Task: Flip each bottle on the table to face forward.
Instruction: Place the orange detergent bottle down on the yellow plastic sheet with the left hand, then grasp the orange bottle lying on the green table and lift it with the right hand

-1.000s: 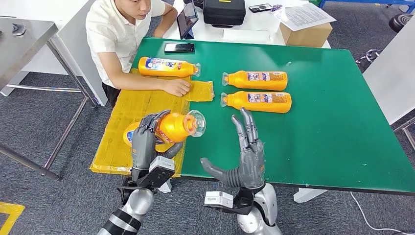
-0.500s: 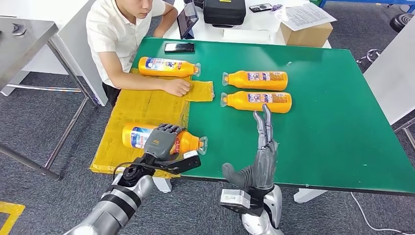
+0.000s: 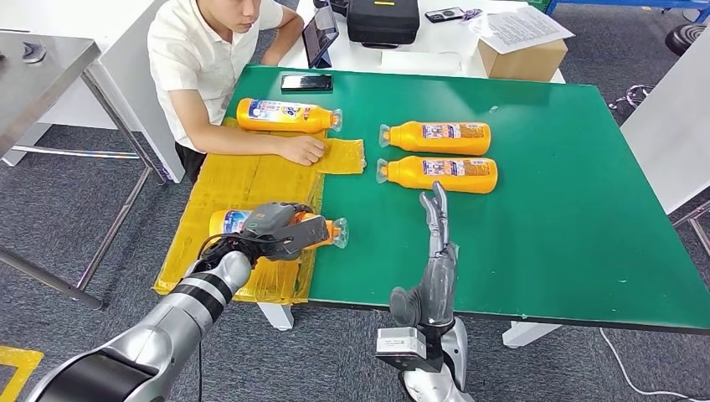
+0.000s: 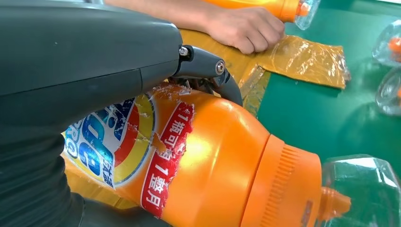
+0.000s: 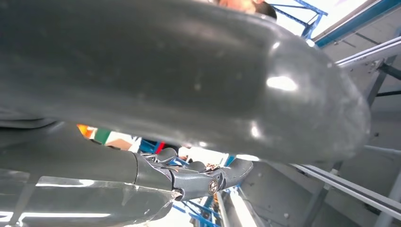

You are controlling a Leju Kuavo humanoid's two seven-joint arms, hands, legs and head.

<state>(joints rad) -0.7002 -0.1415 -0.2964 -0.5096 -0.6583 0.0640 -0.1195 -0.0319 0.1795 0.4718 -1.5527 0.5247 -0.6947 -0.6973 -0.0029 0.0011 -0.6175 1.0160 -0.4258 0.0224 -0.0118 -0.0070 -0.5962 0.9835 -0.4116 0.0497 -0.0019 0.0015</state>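
Yellow mat (image 3: 251, 180), bottle (image 3: 322, 234) under fingers (image 3: 276, 219)

Both arms are silver, smooth-shelled tubes — the left arm (image 3: 159, 331), entering from 7 o'clock, carries a black ribbed band near the wrist with thin black cables looping beside it. The left hand (image 3: 272, 228) is grey with darker fingers. The right hand (image 3: 435, 260) is dark grey too, above a pale box-shaped wrist block — small screws show at its finger hinges.
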